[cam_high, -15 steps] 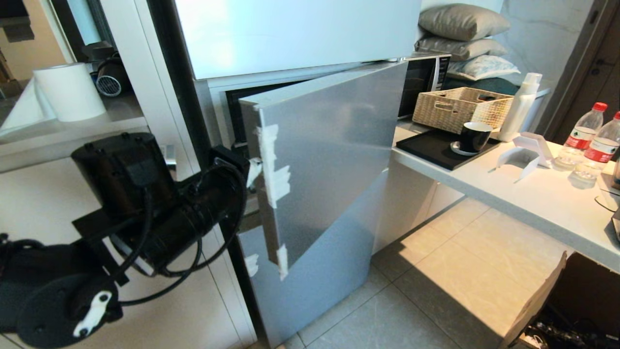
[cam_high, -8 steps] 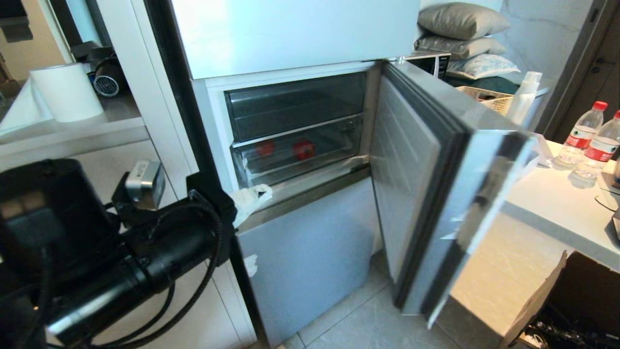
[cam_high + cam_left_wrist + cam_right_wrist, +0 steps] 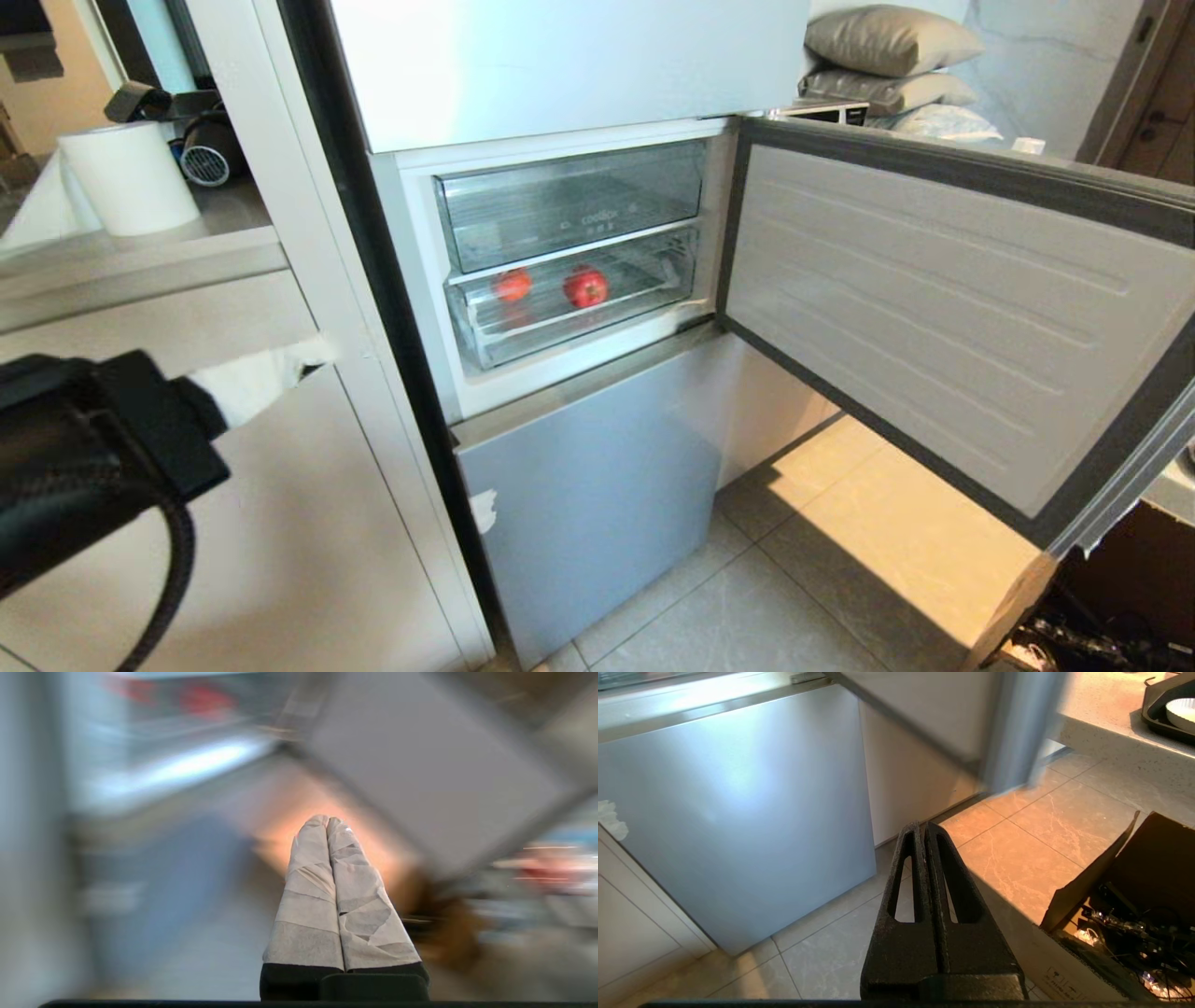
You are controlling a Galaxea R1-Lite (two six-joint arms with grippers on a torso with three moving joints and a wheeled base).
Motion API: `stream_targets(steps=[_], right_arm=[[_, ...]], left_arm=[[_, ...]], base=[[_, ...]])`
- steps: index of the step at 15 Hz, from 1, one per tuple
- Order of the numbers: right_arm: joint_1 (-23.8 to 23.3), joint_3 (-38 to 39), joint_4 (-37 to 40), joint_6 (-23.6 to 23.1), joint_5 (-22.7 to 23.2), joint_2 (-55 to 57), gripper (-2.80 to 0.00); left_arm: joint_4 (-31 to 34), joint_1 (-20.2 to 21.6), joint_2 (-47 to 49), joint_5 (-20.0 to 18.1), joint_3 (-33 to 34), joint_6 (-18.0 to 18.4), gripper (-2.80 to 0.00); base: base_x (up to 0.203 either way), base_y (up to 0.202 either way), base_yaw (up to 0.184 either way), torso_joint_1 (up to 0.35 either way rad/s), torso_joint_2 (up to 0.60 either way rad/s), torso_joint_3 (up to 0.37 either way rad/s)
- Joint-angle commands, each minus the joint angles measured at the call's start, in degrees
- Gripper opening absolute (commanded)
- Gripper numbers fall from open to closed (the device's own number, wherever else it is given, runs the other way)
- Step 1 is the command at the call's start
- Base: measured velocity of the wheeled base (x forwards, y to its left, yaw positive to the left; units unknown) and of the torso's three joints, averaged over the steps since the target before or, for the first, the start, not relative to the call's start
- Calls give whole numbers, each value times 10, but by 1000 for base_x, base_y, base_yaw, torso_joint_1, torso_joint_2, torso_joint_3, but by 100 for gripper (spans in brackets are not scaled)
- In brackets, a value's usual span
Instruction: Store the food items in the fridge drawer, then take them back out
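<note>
Two glossy red food items, a larger one (image 3: 586,287) and a smaller one (image 3: 513,284), lie in the fridge drawer (image 3: 597,329), the lower clear drawer of the open fridge compartment. That drawer is pushed in. My left gripper (image 3: 313,353), its fingers wrapped in white tape, is shut and holds nothing. It hangs well to the left of the fridge, in front of the white cabinet, and in the left wrist view the left gripper (image 3: 325,820) appears against a smeared background. The right gripper (image 3: 923,827) is shut and empty, high above the floor tiles.
The fridge door (image 3: 952,317) stands wide open to the right, covering the counter. Above the food sits a clear drawer with faint lettering (image 3: 569,210). A grey lower door (image 3: 597,485) is closed. An open cardboard box (image 3: 1134,896) stands on the floor at right.
The fridge door has swung from nearly shut to wide open on the right, uncovering the drawers and the red food. My left arm has drawn back to the left, away from the door edge.
</note>
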Motion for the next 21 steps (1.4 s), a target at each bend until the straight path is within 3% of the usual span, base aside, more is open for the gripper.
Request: stream_targets(steps=[1,5,7,12,15,17,21], right_arm=[[0,0,0,0,0,1,-280],[0,0,0,0,0,1,-280],[0,0,0,0,-1,1,-280],[0,0,0,-5,-1,1,-280],[0,-14,-2,-3,3,1,-280],[0,-74,3,9,20,28,-280],[1,-206,-13,72,42,269,-280]], left_arm=[[76,73,-89,28,13,61,-280],[91,279,-206,48,104,178,-280],[93,344,-283,47,172,226,-280],[110,360,-452,-71,372,273,-280],[202,344,-578,-127,376,295,-280],[214,337,-594,-157,383,311,-280],[211,336,-593,-122,385,201,-280]], base=[[0,0,0,0,0,0],[0,0,0,0,0,0],[0,0,0,0,0,0],[0,0,0,0,0,0],[0,0,0,0,0,0],[0,0,0,0,0,0],[0,0,0,0,0,0]])
